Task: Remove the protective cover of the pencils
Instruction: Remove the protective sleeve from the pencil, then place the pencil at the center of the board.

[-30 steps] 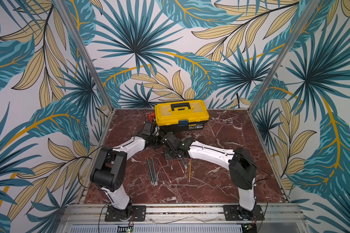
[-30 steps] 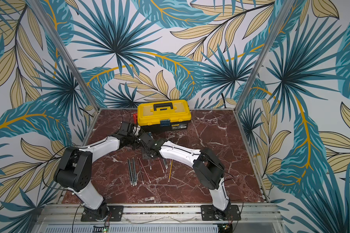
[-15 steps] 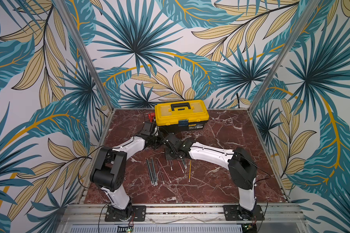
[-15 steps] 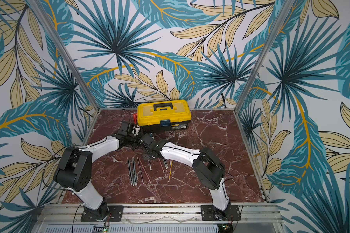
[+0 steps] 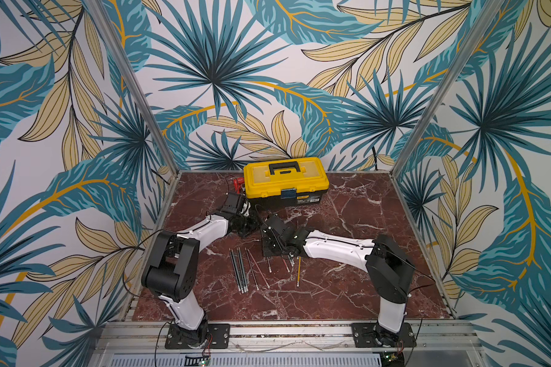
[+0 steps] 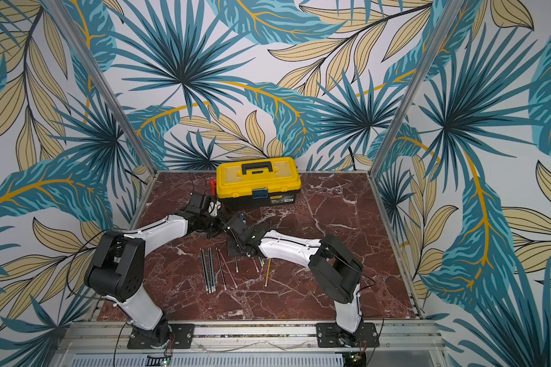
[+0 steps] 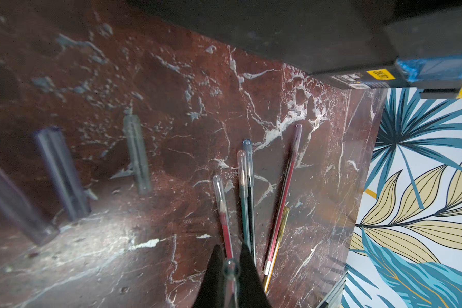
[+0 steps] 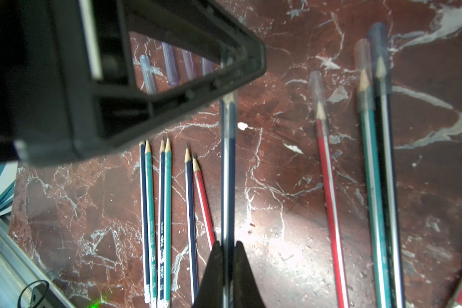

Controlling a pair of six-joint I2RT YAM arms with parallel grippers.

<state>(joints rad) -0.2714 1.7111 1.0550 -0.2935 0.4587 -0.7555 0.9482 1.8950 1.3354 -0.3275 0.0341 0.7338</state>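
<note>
Since a second ago the right gripper [image 8: 227, 254] has closed onto the shaft of a dark blue pencil [image 8: 227, 173], while the left gripper [image 7: 230, 260] pinches the protective cover [image 7: 231, 269] on that pencil's tip. Only the right wrist view resolves the bare points of six uncapped pencils [image 8: 167, 213]; only the left wrist view shows the cover's round end between the fingers [image 7: 214, 280], with loose caps [image 7: 138, 154] nearby on the marble [image 7: 171, 93]. Both top views place the grippers just before the yellow toolbox [image 5: 285, 184].

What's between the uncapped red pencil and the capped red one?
In the right wrist view, a dark blue pencil, tip capped, gripped by the right pincer.
</note>
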